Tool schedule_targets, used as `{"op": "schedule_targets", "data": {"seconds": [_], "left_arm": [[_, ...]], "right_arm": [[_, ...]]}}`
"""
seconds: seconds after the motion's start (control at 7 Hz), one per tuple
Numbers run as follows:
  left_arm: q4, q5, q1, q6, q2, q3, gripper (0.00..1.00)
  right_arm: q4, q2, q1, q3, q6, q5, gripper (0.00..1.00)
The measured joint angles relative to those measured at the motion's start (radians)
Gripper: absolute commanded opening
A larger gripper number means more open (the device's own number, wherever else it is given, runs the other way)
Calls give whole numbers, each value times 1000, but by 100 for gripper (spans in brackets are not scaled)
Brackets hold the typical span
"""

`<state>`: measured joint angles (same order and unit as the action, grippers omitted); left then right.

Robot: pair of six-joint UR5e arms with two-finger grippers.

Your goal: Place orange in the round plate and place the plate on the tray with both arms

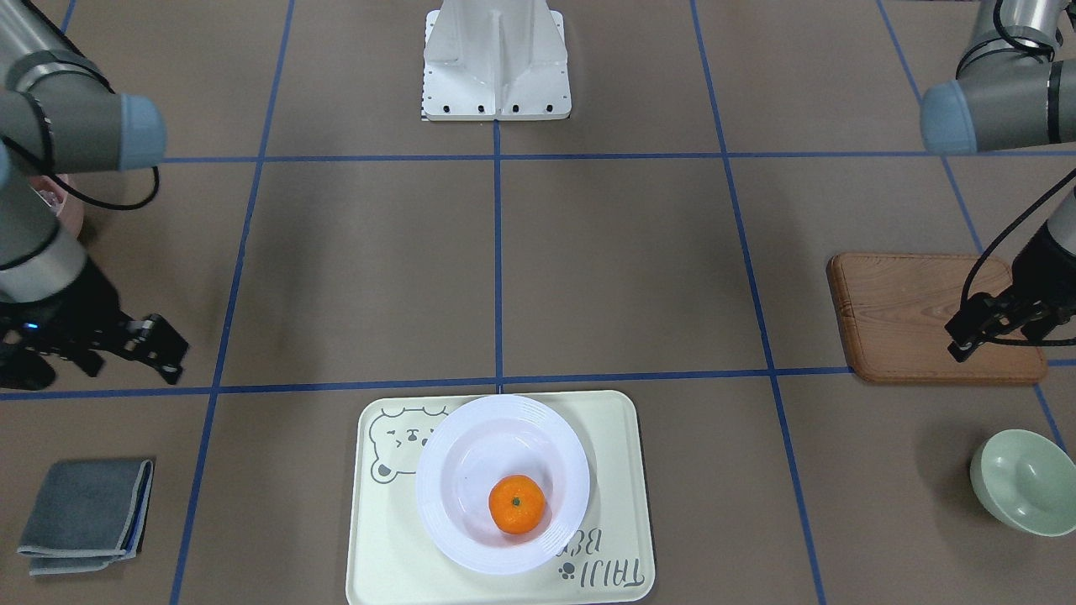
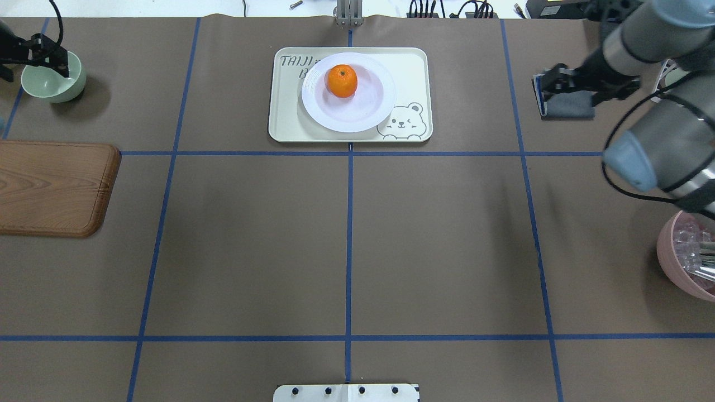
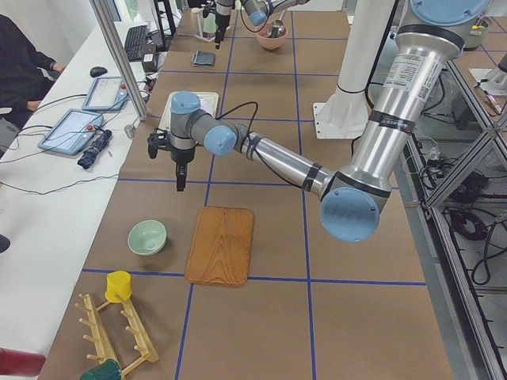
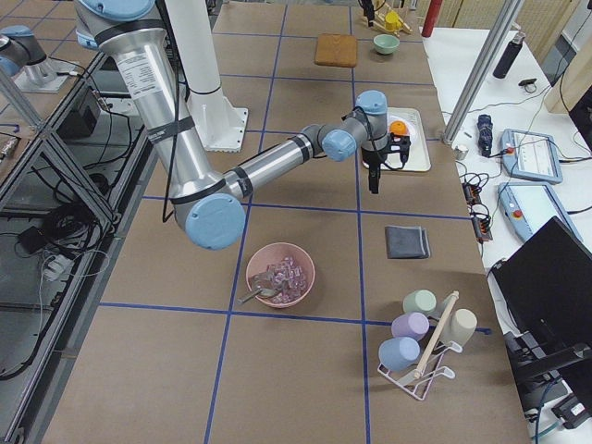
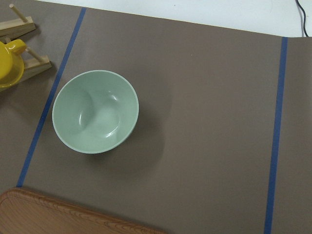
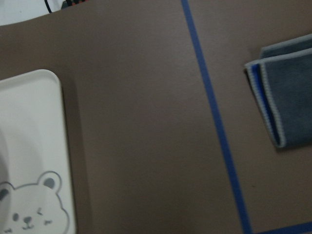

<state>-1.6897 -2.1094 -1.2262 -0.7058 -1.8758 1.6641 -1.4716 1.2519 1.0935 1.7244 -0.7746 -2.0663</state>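
The orange (image 1: 516, 504) (image 2: 342, 81) lies inside the white round plate (image 1: 445, 454) (image 2: 335, 120). The plate stands on the cream bear tray (image 1: 614, 437) (image 2: 413, 67), whose corner also shows in the right wrist view (image 6: 29, 146). Neither arm touches them. My left gripper (image 1: 958, 340) (image 2: 53, 56) hangs open and empty well off to the side, over the wooden board and the green bowl. On the tray's other side, my right gripper (image 1: 172, 357) (image 2: 544, 84) is open and empty, above the table near the grey cloth.
A wooden board (image 1: 908, 311) (image 2: 50, 187) and a pale green bowl (image 1: 1021, 479) (image 5: 95, 112) lie on my left. A folded grey cloth (image 1: 84, 512) (image 6: 287, 92) and a pink bowl (image 2: 687, 257) are on my right. The robot's base (image 1: 496, 59) stands at the table's near-robot edge.
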Motion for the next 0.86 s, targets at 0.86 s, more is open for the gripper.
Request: {"op": "schedule_targets", "data": {"seconds": [0.86], "left_arm": [[-3,-236,-291,675,359,3,98]], "right_arm": [[-210,327,493,-50,1001,-186,100]]}}
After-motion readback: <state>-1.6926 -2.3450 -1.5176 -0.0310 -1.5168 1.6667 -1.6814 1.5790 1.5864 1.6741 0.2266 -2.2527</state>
